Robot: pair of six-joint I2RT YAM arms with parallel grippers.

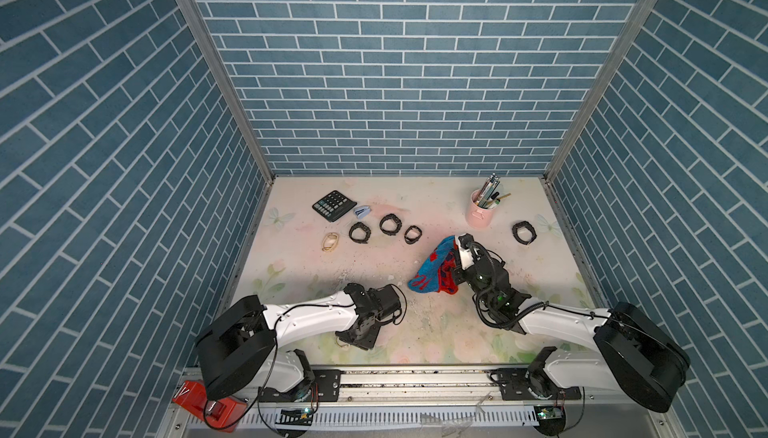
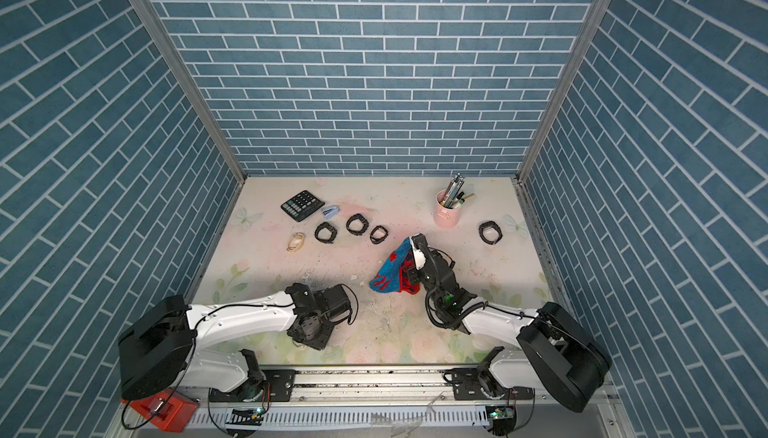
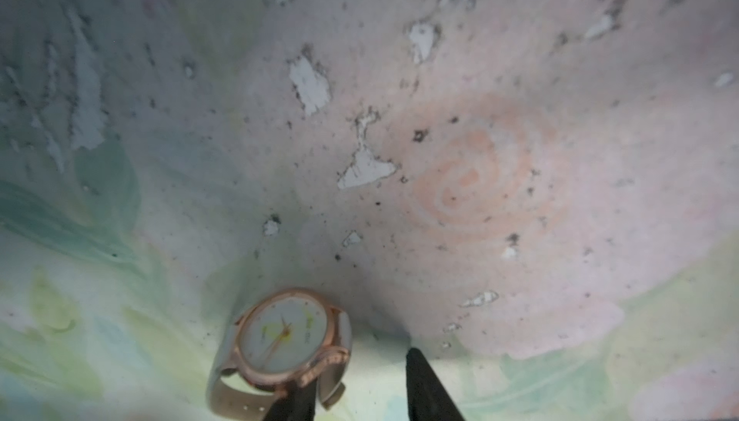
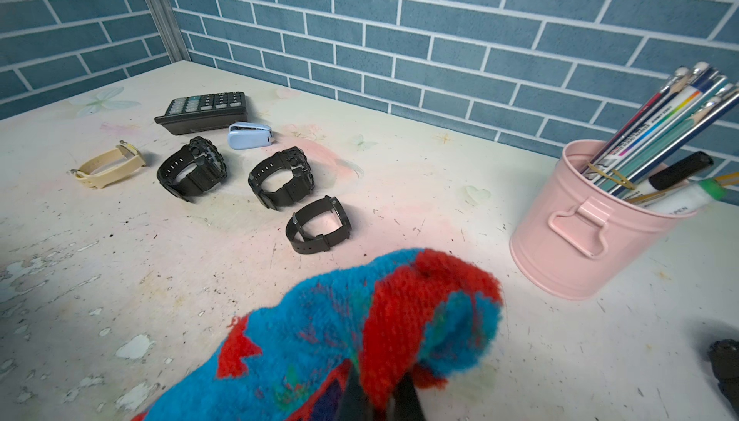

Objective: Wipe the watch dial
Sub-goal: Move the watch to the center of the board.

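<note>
A rose-gold watch (image 3: 284, 341) with a white dial and beige strap rests on the table near its front edge, the dial facing the left wrist camera. My left gripper (image 3: 358, 371) points down over it with its jaws apart. One finger (image 3: 298, 401) sits against the case and strap. The other finger (image 3: 424, 387) stands clear of the watch, with bare table between them. In both top views only a bit of strap (image 1: 343, 343) shows under the left gripper (image 1: 358, 335). My right gripper (image 4: 378, 399) is shut on a blue and red cloth (image 1: 434, 267) held above mid-table.
Three black watches (image 1: 359, 232) (image 1: 390, 224) (image 1: 412, 234) lie in a row at the back, another black watch (image 1: 524, 232) lies at the right, and a beige watch (image 1: 331, 242) at the left. A calculator (image 1: 334, 205), a stapler (image 1: 363, 211) and a pink pencil cup (image 1: 480, 213) stand behind them.
</note>
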